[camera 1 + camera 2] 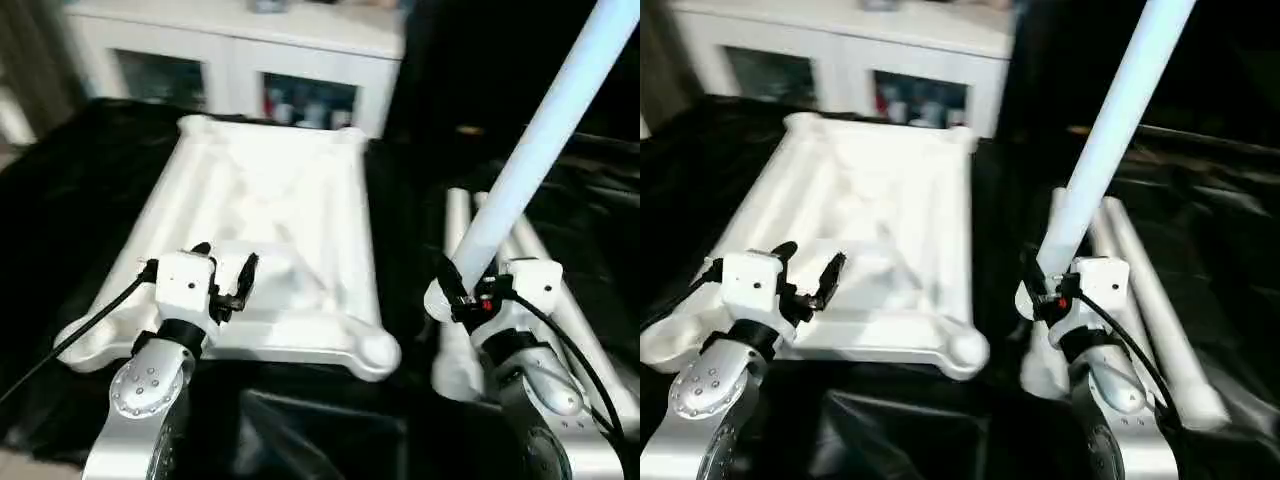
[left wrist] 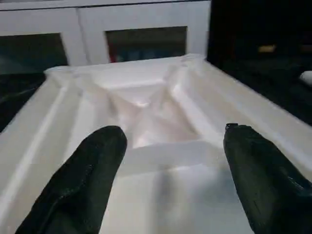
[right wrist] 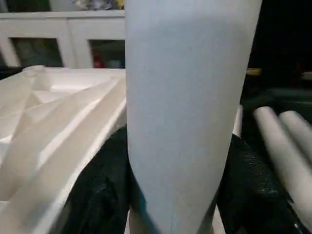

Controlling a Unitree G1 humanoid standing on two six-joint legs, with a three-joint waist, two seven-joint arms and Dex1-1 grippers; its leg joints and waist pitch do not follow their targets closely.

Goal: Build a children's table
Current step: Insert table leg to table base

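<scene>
The children's table is in parts: its white tabletop (image 1: 270, 190) lies with the ribbed underside up on a black cloth, a round corner socket (image 1: 378, 350) at the near right. My left gripper (image 1: 226, 258) hovers open over the tabletop's near edge, its black fingers (image 2: 92, 165) spread with nothing between them. My right gripper (image 1: 455, 285) is shut on the lower end of a long white leg (image 1: 540, 140), which slants up and away to the right; in the right wrist view this leg (image 3: 185, 97) stands between the fingers (image 3: 97, 195). More legs (image 1: 1140, 280) lie side by side under the right arm.
A white cabinet (image 1: 240, 50) with glass doors stands behind the work. The black cloth (image 1: 70, 200) covers the surface around the tabletop. A dark gap (image 1: 405, 230) separates the tabletop from the loose legs. Black cables (image 1: 90, 320) run from both wrists.
</scene>
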